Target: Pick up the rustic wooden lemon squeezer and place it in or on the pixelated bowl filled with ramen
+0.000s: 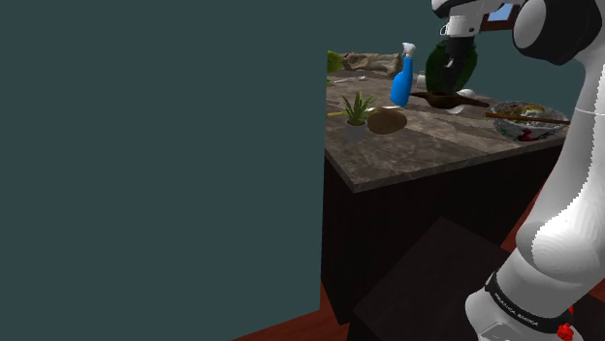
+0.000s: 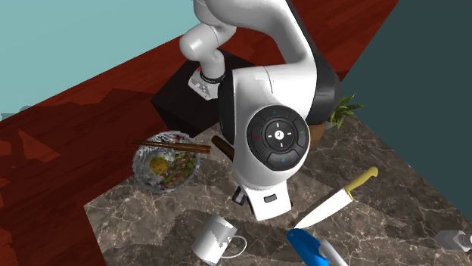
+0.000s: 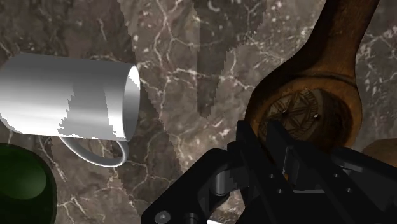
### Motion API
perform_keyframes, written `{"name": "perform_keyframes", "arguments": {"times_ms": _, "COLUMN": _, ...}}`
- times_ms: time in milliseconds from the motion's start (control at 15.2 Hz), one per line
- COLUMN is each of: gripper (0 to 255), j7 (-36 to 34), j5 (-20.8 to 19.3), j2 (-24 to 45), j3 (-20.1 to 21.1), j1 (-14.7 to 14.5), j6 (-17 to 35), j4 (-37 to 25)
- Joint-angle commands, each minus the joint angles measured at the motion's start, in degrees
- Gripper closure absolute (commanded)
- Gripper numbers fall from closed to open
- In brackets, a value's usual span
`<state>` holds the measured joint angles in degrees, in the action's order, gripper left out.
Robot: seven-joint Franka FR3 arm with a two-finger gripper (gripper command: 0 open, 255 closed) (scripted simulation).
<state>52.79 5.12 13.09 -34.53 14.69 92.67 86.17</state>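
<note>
The wooden lemon squeezer (image 3: 316, 76) is held above the marble surface (image 3: 184, 57) (a tipped-over mug (image 3: 70, 95) nearby), apart from the ramen bowl (image 2: 140, 162). The pincer (image 3: 275, 137) is clenched on its round head.

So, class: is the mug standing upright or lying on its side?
On its side: the mug lies lengthwise on the marble counter, mouth facing sideways.

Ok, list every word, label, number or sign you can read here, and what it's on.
Arm's black band: pale lettering, too small to read.
Arm's round dark pad: tiny coloured symbols, unreadable.
No text on the mug or spray bottle.
</note>
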Motion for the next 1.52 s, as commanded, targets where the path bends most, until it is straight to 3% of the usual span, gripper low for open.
{"name": "perform_keyframes", "arguments": {"times_ms": 0, "gripper": 255, "j7": 0.03, "j5": -0.05, "j2": -0.08, "j3": -0.07, "j1": 0.11, "j6": -1.66, "j4": -1.61}}
{"name": "perform_keyframes", "arguments": {"times_ms": 924, "gripper": 255, "j7": 1.26, "j5": 2.18, "j2": 3.88, "j3": -0.45, "j1": 2.83, "j6": -13.92, "j4": -17.32}}
{"name": "perform_keyframes", "arguments": {"times_ms": 1452, "gripper": 255, "j7": 9.25, "j5": -1.98, "j2": -3.27, "j3": -3.87, "j1": 5.99, "j6": -11.58, "j4": -8.97}}
